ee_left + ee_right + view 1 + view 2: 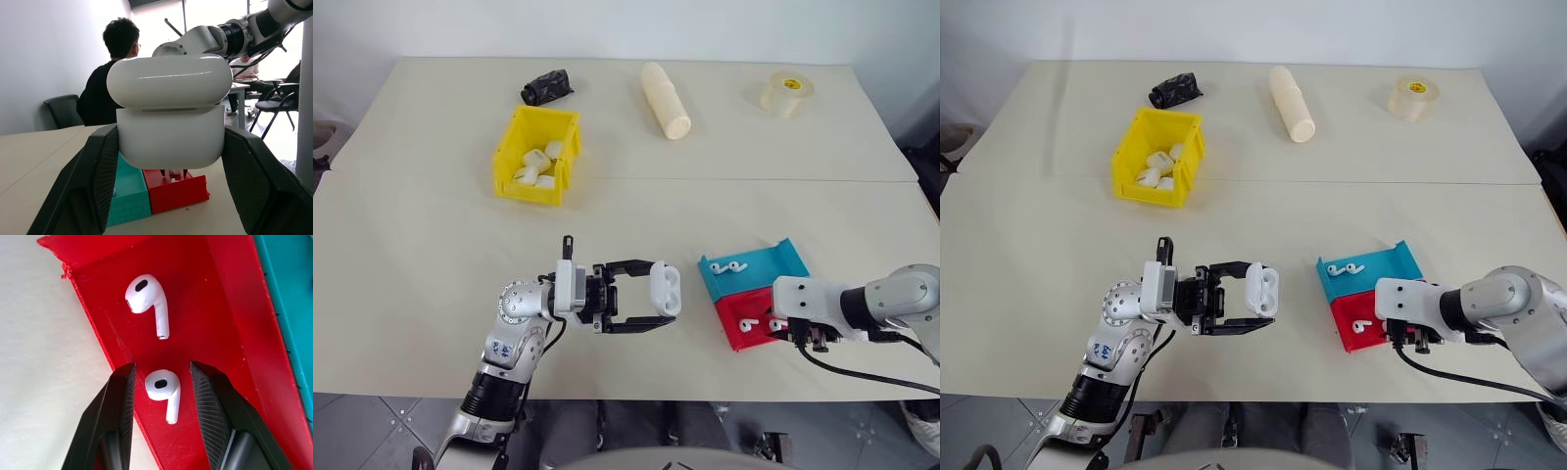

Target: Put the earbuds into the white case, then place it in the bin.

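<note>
Two earbuds (147, 303) lie in the red tray (215, 308), the nearer one between the right gripper (161, 377)'s parted fingers, untouched, stem running along them, while the left gripper (658, 302), beside that tray, clamps the white case (665, 288), lid raised.

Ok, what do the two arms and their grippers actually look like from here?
Both arms are silver-grey metal with black joint bands. The left gripper and right gripper have black angular fingers with textured pads. A black cable trails from the right wrist; white housings sit behind both grippers.
</note>
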`<state>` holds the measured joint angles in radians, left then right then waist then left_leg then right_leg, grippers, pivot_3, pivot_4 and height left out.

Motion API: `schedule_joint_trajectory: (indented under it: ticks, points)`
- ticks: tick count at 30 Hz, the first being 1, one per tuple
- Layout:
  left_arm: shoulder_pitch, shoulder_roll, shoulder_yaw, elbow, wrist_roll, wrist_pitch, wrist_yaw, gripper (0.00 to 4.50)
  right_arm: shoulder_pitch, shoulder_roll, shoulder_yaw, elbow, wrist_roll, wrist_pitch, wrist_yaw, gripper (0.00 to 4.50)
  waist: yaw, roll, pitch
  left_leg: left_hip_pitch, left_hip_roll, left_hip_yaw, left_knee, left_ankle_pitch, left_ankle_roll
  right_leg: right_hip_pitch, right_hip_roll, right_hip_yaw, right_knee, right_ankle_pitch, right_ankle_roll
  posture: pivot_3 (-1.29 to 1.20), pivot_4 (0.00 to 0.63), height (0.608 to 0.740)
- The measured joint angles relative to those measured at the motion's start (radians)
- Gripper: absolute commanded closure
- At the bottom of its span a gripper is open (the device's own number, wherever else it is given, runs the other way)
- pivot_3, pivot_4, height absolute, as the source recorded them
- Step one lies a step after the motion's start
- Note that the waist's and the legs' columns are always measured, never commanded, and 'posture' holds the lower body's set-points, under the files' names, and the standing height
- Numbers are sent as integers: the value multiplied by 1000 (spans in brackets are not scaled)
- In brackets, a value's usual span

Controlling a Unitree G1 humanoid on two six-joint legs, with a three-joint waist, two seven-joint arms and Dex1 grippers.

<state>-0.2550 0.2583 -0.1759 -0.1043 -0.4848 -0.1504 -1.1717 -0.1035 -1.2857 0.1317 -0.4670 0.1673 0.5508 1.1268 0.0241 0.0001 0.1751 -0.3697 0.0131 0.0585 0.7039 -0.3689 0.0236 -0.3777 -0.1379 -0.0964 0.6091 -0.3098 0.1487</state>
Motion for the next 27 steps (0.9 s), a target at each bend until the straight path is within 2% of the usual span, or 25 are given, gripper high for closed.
schedule_joint_trajectory:
  ticks: [15, 18, 20, 27]
  points:
    - [0, 0, 0, -1, 0, 8, 6, 1724, -2, -1, 8, 7, -63, -31, 52, 2708, 0, 0, 0, 0, 0, -4, 1, 0, 0, 3, -1, -4, -2, 0, 0, 0, 150, 740]
    - [-1, 1, 0, -1, 0, 8, 7, 1724, -3, 0, 11, 6, -67, -33, 63, 3334, 0, 0, 0, 0, 0, -5, 1, 0, 0, 4, -1, -5, -2, 0, 0, 0, 150, 740]
    - [-1, 0, 0, -1, 0, 8, 8, 1724, -8, 2, 16, 4, -69, -31, 66, 3949, -1, 0, 0, 0, 0, -5, 2, 0, 0, 4, -1, -5, -2, 0, 0, 0, 150, 740]
    - [-2, 0, 0, -2, 0, 8, 13, 1724, -10, 13, 14, -4, -70, -14, 59, 4015, -1, 0, 0, 0, 0, -6, 2, 0, 0, 5, -1, -6, -2, 0, 0, 0, 150, 740]
